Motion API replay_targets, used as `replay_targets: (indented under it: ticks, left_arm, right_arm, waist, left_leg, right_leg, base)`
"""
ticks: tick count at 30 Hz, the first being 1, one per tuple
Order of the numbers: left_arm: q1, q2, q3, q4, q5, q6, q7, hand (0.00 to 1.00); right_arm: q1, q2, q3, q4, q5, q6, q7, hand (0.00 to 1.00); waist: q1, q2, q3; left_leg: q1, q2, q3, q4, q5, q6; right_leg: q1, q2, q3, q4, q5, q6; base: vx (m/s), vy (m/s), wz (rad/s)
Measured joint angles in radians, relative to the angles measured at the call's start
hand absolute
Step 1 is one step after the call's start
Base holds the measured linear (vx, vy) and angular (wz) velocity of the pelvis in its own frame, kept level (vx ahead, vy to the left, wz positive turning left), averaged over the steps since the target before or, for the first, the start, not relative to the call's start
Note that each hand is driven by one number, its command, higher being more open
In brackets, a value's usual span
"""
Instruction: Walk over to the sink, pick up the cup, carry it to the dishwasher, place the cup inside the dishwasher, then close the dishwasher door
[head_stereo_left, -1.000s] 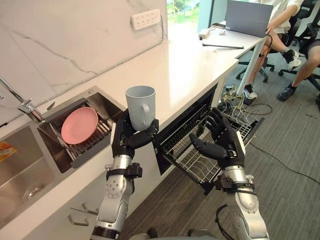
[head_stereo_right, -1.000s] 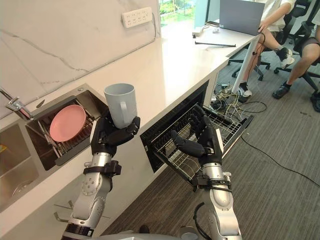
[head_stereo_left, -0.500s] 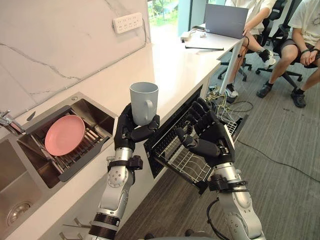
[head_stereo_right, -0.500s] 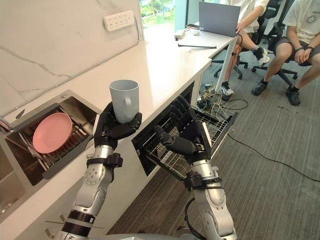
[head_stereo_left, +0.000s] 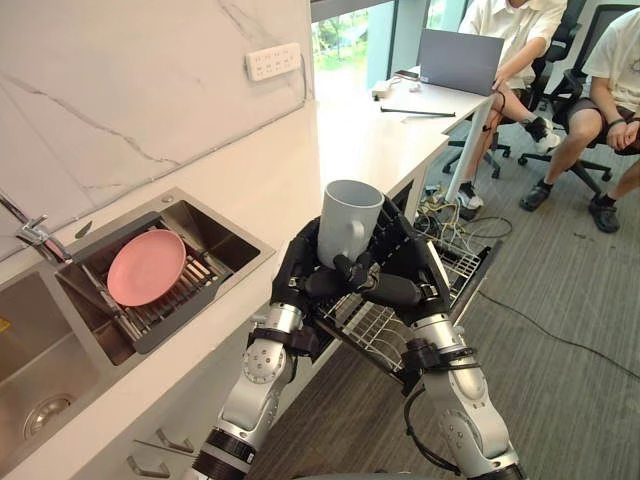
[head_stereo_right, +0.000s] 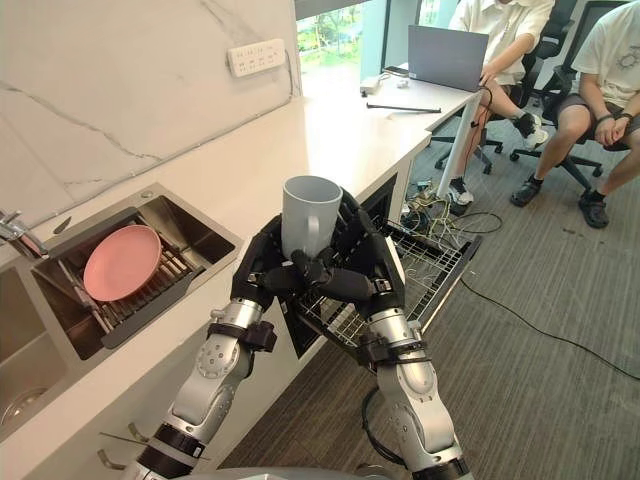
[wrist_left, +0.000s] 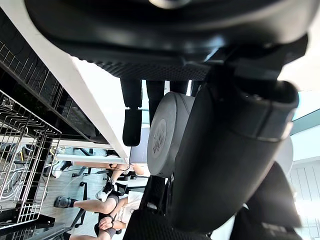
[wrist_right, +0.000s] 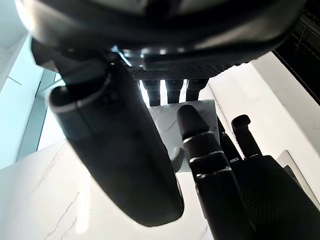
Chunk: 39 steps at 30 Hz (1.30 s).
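Observation:
A grey-blue cup (head_stereo_left: 348, 218) stands upright in the air in front of the counter edge, handle towards me. My left hand (head_stereo_left: 297, 272) is shut on its lower part, thumb curled across the front. My right hand (head_stereo_left: 412, 272) has closed in from the other side: its straight fingers lie against the cup's far side and its thumb reaches under the cup beside the left thumb. The cup's base (wrist_left: 164, 134) shows in the left wrist view. Just below the hands, the dishwasher's wire rack (head_stereo_left: 450, 268) is pulled out from under the counter.
A pink plate (head_stereo_left: 146, 266) lies in a drainer in the sink (head_stereo_left: 215, 222), with a faucet (head_stereo_left: 33, 234) at the left. The white counter (head_stereo_left: 360, 140) runs back to a laptop (head_stereo_left: 459, 60). Two seated people (head_stereo_left: 600, 90) and floor cables (head_stereo_left: 520, 310) are at the right.
The left hand has carried the cup to the right, over the rack. The right hand rose and closed in against the cup. The camera shifted too.

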Motion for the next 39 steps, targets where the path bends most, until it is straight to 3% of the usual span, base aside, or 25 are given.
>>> replay_targets:
  ticks: [6, 7, 19, 20, 33, 36, 39]
  left_arm:
    - [-0.001, 0.001, -0.027, 0.024, 0.0, 0.003, -0.001, 0.3]
    - [-0.002, 0.001, -0.034, 0.032, 0.0, 0.005, 0.002, 0.3]
    - [-0.022, 0.004, -0.054, 0.071, -0.024, 0.017, 0.019, 0.3]
    - [-0.022, 0.005, -0.055, 0.074, -0.026, 0.017, 0.019, 0.9]
    - [0.053, -0.028, -0.023, 0.06, -0.04, -0.004, -0.031, 0.9]
    - [0.109, -0.035, 0.007, 0.06, -0.039, 0.001, -0.031, 0.9]
    - [0.157, -0.029, 0.077, 0.058, -0.042, 0.01, -0.028, 0.9]
  right_arm:
    - [-0.018, 0.004, 0.002, 0.044, 0.0, 0.0, -0.019, 0.9]
    - [-0.024, 0.003, 0.002, 0.061, 0.0, 0.0, -0.022, 0.3]
    - [-0.056, -0.002, 0.004, 0.117, 0.003, 0.001, -0.06, 0.3]
    - [-0.056, -0.002, 0.003, 0.118, 0.003, 0.004, -0.06, 0.3]
    - [-0.057, 0.026, -0.037, 0.117, -0.035, 0.026, -0.051, 0.3]
    - [-0.059, 0.088, -0.152, 0.08, -0.047, 0.023, -0.071, 0.3]
    - [-0.059, 0.089, -0.262, 0.038, -0.048, -0.002, -0.096, 0.3]
  waist:
    - [0.002, -0.003, -0.023]
    - [0.002, -0.007, -0.026]
    - [0.026, -0.025, -0.026]
    - [0.027, -0.026, -0.026]
    - [0.028, -0.031, -0.023]
    - [0.028, -0.032, -0.022]
    - [0.028, -0.043, -0.014]
  left_leg:
    - [-0.008, 0.001, -0.021, -0.004, 0.011, -0.002]
    - [-0.014, 0.001, -0.03, -0.004, 0.013, -0.003]
    - [-0.037, 0.011, -0.055, 0.0, 0.028, -0.007]
    - [-0.037, 0.011, -0.055, 0.0, 0.028, -0.007]
    - [-0.031, 0.013, -0.038, -0.005, 0.028, -0.008]
    - [-0.026, 0.013, -0.037, -0.005, 0.025, -0.012]
    - [-0.026, 0.013, -0.037, -0.005, 0.023, -0.014]
  right_leg:
    - [0.001, -0.002, -0.021, -0.002, 0.0, -0.001]
    - [0.003, -0.003, -0.032, -0.006, 0.002, -0.003]
    - [0.008, 0.0, -0.054, -0.034, 0.027, -0.011]
    - [0.008, 0.0, -0.054, -0.035, 0.028, -0.012]
    - [0.002, 0.009, -0.041, -0.032, 0.03, -0.011]
    - [0.005, 0.009, -0.041, -0.032, 0.028, -0.009]
    - [0.005, 0.009, -0.041, -0.032, 0.026, -0.007]
  base:
    - [-0.02, -0.011, 0.13]
    - [-0.02, -0.009, 0.17]
    - [-0.01, -0.009, 0.07]
    - [0.0, 0.0, 0.0]
    - [0.0, -0.007, -0.04]
    - [0.0, 0.0, 0.0]
    - [0.0, 0.0, 0.0]
